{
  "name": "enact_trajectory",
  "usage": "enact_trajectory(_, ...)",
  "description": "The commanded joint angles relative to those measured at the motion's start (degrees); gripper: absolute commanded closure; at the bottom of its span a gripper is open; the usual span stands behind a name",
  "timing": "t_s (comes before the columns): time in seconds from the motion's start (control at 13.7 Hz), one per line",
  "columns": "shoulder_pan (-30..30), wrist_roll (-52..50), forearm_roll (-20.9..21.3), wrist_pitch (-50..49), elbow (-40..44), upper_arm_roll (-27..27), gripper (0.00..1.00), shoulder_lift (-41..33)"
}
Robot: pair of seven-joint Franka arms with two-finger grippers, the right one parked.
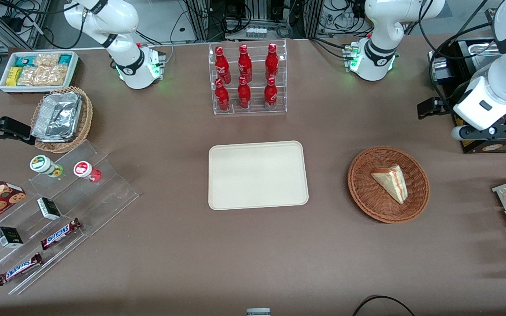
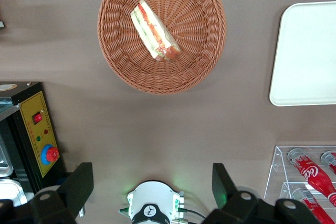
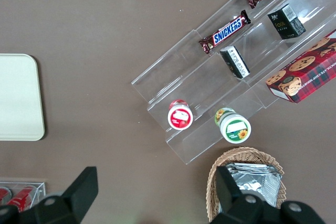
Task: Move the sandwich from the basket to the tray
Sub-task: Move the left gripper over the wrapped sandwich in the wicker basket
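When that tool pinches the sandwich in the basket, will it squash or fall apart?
Probably squashes a bit: the sandwich is soft pale bread. Its layered filling could slide apart. It lies alone in the basket, likely light. The tool is open, above the table.

The round reddish-brown woven wicker basket [image 1: 388, 184] is showing a rough, ribbed weave, and the pale triangular sandwich [image 1: 390, 182] lying in it is looking soft and matt. Beside the basket, the flat cream rectangular tray [image 1: 258, 175] is appearing smooth and matt. The brown table covering [image 1: 253, 245] is looking dull. The black left gripper [image 2: 152, 192], away from the basket, is looking like matt plastic.
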Motion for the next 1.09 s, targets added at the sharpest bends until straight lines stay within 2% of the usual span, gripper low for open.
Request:
enact_trajectory(0.0, 0.0, 3.19, -0.37, -0.56, 0.22, 0.3, 0.0, -0.95)
enact_trajectory(0.22, 0.0, 3.21, 1.21, 4.43, -1.62, 0.3, 0.0, -0.25)
enact_trajectory(0.66, 0.09, 2.42, 1.39, 22.71, -14.89, 1.26, 0.0, 2.03)
enact_trajectory(1.02, 0.09, 0.85, 1.31, 33.0, -20.96, 2.41, 0.0, 5.1)
